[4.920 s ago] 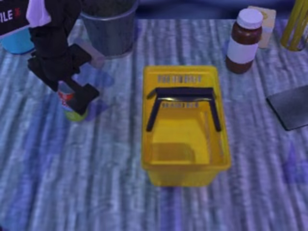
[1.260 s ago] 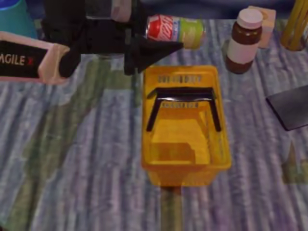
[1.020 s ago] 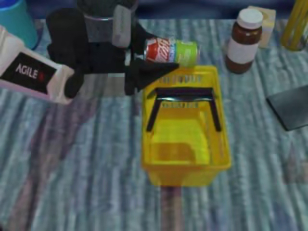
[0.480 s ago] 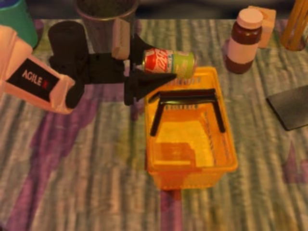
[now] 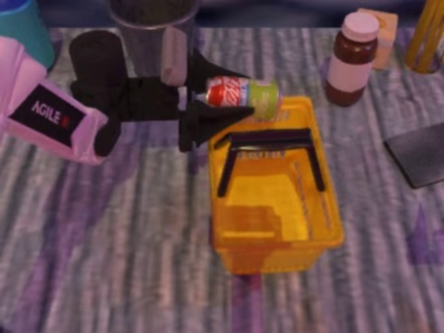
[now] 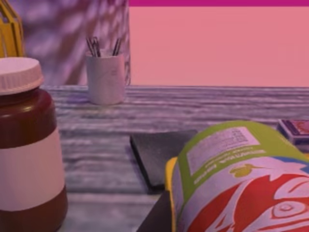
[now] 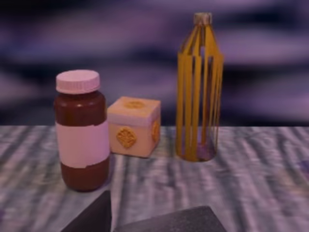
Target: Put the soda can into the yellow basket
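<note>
The soda can [image 5: 253,97] lies on its side in the air, red-and-white end toward my left arm and green end over the far-left corner of the yellow basket [image 5: 333,215]. My left gripper [image 5: 223,94] reaches in from the table's left and is shut on the can's red half. In the left wrist view the can [image 6: 241,179] fills the near corner beside one dark fingertip [image 6: 153,218]. The basket's black handles [image 5: 267,139] are folded across its far half. My right gripper is out of the top view; its wrist view shows one fingertip [image 7: 98,216] set wide.
A grey round bin [image 5: 152,28] and a teal cup [image 5: 24,31] stand behind my left arm. A brown white-capped bottle [image 5: 350,59], a beige box [image 5: 385,28] and a yellow slatted bottle [image 5: 427,38] stand at the far right. A dark mat [image 5: 420,152] lies right of the basket.
My left gripper carried the can from the table's left, up and over to the basket's far-left corner, then lower. The basket has shifted and turned slightly.
</note>
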Tool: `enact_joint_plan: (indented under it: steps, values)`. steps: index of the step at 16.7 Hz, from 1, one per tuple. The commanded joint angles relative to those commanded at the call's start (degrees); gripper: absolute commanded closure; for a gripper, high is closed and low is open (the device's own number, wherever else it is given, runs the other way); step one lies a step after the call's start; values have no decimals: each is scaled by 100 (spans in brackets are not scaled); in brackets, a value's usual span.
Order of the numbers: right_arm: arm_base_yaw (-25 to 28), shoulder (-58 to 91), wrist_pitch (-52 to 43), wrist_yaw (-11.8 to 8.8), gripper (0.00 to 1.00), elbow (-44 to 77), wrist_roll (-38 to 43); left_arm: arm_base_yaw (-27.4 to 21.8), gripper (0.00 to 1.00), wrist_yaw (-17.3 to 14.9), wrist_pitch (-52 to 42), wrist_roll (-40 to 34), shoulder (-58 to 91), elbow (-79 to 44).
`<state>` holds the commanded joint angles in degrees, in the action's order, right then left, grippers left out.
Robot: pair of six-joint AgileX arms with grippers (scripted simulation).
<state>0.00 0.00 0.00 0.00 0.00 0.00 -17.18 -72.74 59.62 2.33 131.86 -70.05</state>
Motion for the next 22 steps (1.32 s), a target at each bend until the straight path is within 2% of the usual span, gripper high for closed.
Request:
enact_joint_plan:
  steps: [3, 4, 14, 16, 18, 22]
  values:
    - [0, 0, 0, 0, 0, 0, 0, 0, 2, 0, 0, 0, 0, 0]
    - [0, 0, 0, 0, 0, 0, 0, 0, 0, 0, 0, 0, 0, 0]
    - [28, 52, -45, -7, 0, 53, -32, -11, 0, 45, -37, -8, -67, 16]
    - [159, 320, -272, -32, 0, 327, -195, 32, 0, 219, -169, -68, -323, 136]
    - [367, 812, -675, -56, 0, 826, -477, 118, 0, 524, -405, -161, -794, 359]
    - [907, 2422, -1860, -67, 0, 2414, -1295, 403, 0, 1445, -1160, -396, -2333, 1101]
